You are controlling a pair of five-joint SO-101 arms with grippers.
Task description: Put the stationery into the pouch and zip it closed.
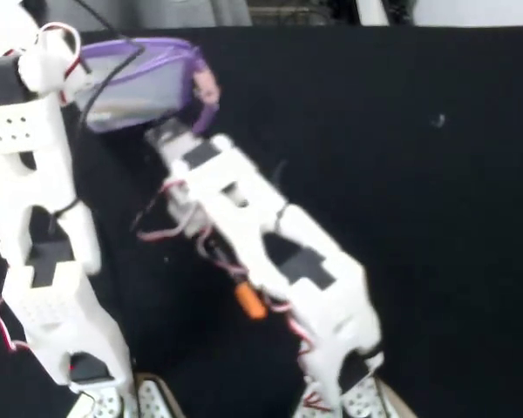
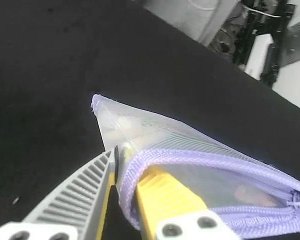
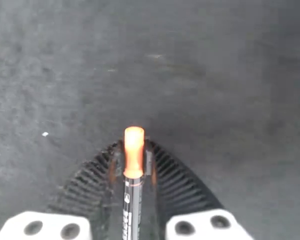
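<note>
The pouch [image 1: 139,87] is translucent with a purple zip edge and is held up at the table's far left. My left gripper [image 2: 121,170] is shut on the pouch's [image 2: 190,145] rim, its yellow finger [image 2: 165,200] inside the open mouth and its grey finger [image 2: 85,185] outside. A pale shape shows dimly through the pouch wall. My right gripper [image 3: 134,162] is shut on a black pen with an orange cap [image 3: 134,150], low over the black table. From above, the pen's orange cap [image 1: 251,303] sticks out beneath the right arm [image 1: 244,209], nearer the front than the pouch.
The black tabletop [image 1: 418,218] stretches wide to the right of both arms. The left arm [image 1: 35,218] stands along the left edge. Grey and white room clutter [image 2: 260,30] lies beyond the table's far edge.
</note>
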